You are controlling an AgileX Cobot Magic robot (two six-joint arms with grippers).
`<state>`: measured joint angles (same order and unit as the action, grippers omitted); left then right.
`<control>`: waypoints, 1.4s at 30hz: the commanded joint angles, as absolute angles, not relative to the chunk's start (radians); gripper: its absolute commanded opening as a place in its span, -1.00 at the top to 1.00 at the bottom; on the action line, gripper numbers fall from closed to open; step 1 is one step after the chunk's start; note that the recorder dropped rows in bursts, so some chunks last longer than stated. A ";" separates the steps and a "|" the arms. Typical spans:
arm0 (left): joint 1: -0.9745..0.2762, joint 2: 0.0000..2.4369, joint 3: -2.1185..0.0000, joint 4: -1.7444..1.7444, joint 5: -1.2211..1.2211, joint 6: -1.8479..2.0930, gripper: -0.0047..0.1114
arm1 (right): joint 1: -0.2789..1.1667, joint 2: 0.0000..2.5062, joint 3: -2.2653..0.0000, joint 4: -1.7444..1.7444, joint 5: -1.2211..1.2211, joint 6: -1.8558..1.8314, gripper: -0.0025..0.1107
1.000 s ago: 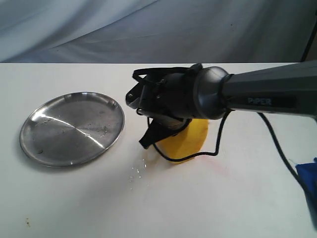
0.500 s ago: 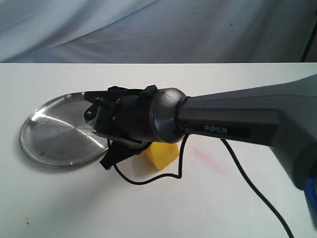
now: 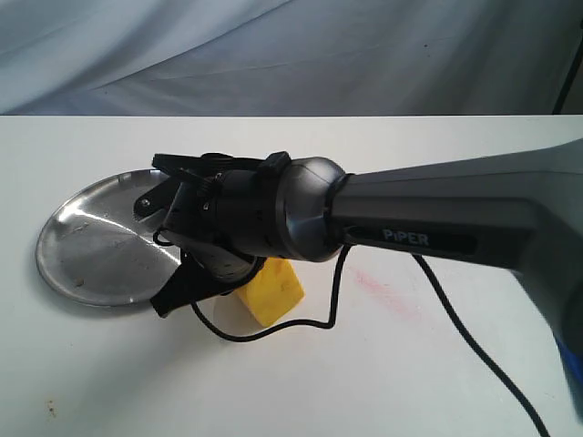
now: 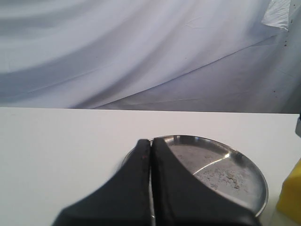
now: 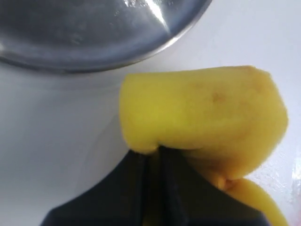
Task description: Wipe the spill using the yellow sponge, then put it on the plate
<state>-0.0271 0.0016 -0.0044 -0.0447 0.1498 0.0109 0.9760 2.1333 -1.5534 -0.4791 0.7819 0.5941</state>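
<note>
Carried leftward, pinched yellow foam sponge (image 3: 273,291) sits beside shiny round plate (image 3: 86,250).

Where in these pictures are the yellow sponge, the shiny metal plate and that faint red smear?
yellow sponge (image 3: 276,293), exterior view, on its lit front face.
plate (image 3: 86,250), exterior view, on the bare shiny floor inside the rim.
red smear (image 3: 375,284), exterior view, on the middle of the faint streak.

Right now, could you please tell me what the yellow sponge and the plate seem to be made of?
The yellow sponge looks like soft matte foam: it bulges and creases where the right gripper pinches it. The plate looks like polished metal, probably stainless steel: bright mirror-like glare.
</note>
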 commanded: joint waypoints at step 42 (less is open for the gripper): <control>-0.028 0.000 0.000 -0.044 0.146 0.008 0.89 | 0.846 2.335 -1.698 -0.216 -0.042 0.656 0.96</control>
<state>-0.0271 0.0016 -0.0044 -0.0447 0.1498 0.0109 0.8478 2.2770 -1.6278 -0.2250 -0.0141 0.6574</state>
